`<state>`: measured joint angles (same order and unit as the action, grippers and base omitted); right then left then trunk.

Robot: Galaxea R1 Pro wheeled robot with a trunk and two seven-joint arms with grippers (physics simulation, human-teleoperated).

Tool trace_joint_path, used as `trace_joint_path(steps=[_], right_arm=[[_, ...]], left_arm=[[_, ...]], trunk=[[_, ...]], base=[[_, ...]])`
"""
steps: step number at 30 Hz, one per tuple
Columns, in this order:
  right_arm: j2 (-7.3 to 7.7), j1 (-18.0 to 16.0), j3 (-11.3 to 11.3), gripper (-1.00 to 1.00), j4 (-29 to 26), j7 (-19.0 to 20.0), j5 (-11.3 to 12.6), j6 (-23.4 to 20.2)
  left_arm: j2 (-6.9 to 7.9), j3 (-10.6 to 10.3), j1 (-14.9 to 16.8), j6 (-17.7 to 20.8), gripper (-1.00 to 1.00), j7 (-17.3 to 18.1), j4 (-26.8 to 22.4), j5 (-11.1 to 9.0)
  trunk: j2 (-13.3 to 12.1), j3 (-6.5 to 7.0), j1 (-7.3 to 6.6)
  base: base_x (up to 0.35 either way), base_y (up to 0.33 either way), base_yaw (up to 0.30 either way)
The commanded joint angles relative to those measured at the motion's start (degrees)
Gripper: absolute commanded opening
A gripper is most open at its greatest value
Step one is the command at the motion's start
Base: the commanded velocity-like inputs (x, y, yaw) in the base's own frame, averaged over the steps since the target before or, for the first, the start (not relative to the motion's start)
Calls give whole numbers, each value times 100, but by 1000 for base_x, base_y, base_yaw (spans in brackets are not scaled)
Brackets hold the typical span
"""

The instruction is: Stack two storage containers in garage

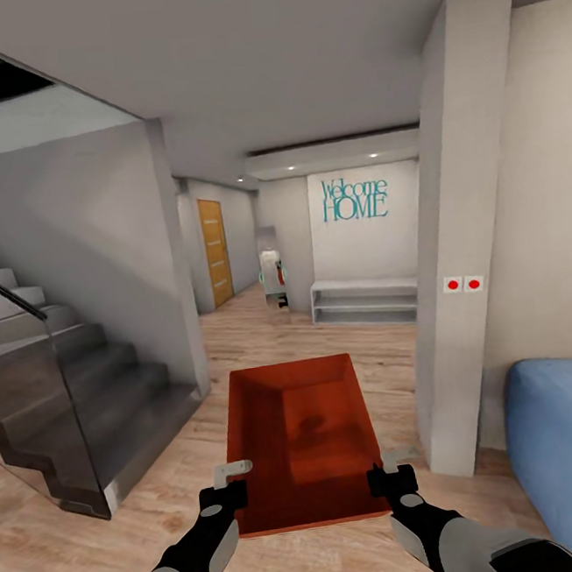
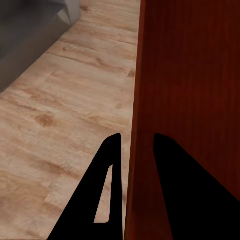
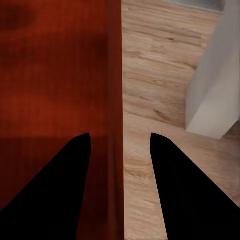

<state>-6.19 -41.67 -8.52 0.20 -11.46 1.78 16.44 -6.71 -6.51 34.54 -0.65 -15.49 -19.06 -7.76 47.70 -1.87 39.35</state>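
Storage container [image 1: 302, 434], orange-red, rectangular and topless with low straight walls and a smooth plain bottom, hangs level in front of the robot above the light wood-plank flooring [image 1: 265, 341] of the living room, carried between both arms. Its long sides run away from the robot, toward a hallway with a pale low shelf [image 1: 365, 300] and teal lettering on the far wall.

Both light grey arms reach forward and slightly inward, about level with each other. The left gripper [image 1: 226, 490] straddles the container's left wall near the near corner; in the left wrist view its black fingers [image 2: 105, 200] stand one on each side of that thin wall [image 2: 134, 150], clamped on it. The right gripper [image 1: 387, 473] takes the right wall the same way, one finger [image 3: 55, 190] inside over the glossy red bottom, the other outside over the planks.

A grey staircase [image 1: 76, 387] with a glass balustrade rises on the left, a square cream pillar [image 1: 457, 241] stands on the right, and the soft blue sofa's [image 1: 567, 441] corner lies to the right of it.
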Motion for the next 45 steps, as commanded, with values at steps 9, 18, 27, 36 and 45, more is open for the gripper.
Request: trace_joint_path(steps=[9,18,27,36,45], right_arm=[[-8,-8,421,-100,-239,12,-152,509],[-12,-8,421,-100,-239,12,-152,509],[-6,-8,421,-100,-239,12,-152,509],[-5,-8,421,-100,-239,12,-152,509],[-5,-8,421,-100,-239,12,-152,501]], left_arm=[[387,18,0,-6,-100,-68,8,-65],[399,18,0,-7,-100,-68,8,-59],[399,18,0,-6,-100,-68,8,-67],[399,18,0,-6,-100,-68,8,-65],[399,18,0,-6,-100,-68,8,-63]], trunk=[[8,-10,5],[8,-10,5],[8,-10,5],[8,-10,5],[8,-10,5]], base=[[322,0,0],[322,0,0],[322,0,0],[322,0,0],[322,0,0]])
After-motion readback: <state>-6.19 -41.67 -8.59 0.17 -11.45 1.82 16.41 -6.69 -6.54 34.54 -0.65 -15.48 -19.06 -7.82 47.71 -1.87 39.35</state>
